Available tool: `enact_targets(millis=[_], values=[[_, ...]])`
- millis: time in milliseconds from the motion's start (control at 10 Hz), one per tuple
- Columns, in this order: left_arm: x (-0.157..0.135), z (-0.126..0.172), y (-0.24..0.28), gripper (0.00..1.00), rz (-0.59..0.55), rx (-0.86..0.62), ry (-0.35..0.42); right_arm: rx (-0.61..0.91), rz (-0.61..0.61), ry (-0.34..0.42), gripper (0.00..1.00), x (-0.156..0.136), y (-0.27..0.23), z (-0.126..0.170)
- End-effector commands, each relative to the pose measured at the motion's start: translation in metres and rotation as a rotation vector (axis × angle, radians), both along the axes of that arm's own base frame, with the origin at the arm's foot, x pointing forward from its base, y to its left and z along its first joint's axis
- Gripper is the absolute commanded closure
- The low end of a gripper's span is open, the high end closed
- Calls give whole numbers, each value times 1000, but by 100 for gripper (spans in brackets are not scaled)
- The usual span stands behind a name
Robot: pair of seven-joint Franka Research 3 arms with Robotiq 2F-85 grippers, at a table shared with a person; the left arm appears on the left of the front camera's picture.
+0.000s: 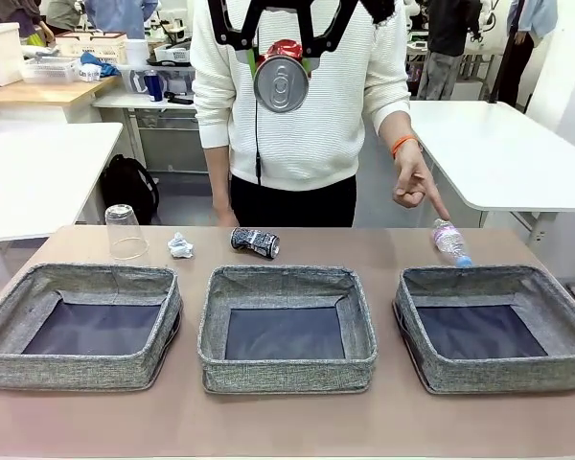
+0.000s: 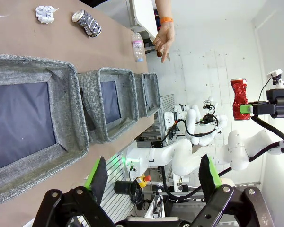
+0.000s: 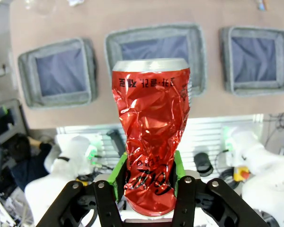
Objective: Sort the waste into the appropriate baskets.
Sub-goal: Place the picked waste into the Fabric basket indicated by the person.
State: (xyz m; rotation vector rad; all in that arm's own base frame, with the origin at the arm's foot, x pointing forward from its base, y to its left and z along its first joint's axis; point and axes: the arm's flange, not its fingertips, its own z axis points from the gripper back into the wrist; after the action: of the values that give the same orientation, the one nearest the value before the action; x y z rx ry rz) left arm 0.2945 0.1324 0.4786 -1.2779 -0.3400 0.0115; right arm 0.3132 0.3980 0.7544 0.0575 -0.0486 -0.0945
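Right gripper (image 3: 149, 175) has the red can (image 3: 151, 109) pinched up at 12 o'clock; left gripper (image 2: 153, 174) sits spread wide, holding nothing.

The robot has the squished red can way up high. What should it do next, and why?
Probably lower the red can toward one of the baskets: the right gripper's jaws clamp it high above the table, and all three look empty.

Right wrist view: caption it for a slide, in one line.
Right gripper holds a crushed red can high above three grey woven baskets lined up on the brown table.
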Motion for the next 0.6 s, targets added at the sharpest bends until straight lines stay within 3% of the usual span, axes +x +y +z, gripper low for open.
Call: enact_targets(millis=[0,200,400,500], values=[[0,1,-1,0,-6,-13,-24,0,0,0,57,0,0,0],[0,1,-1,0,-6,-13,-24,-27,33,21,57,-2,-43,-21],[0,1,-1,0,-6,-13,-24,-49,61,90,57,-13,-116,-68],[0,1,-1,0,-6,-13,-24,-91,146,99,57,-23,-150,-96]])
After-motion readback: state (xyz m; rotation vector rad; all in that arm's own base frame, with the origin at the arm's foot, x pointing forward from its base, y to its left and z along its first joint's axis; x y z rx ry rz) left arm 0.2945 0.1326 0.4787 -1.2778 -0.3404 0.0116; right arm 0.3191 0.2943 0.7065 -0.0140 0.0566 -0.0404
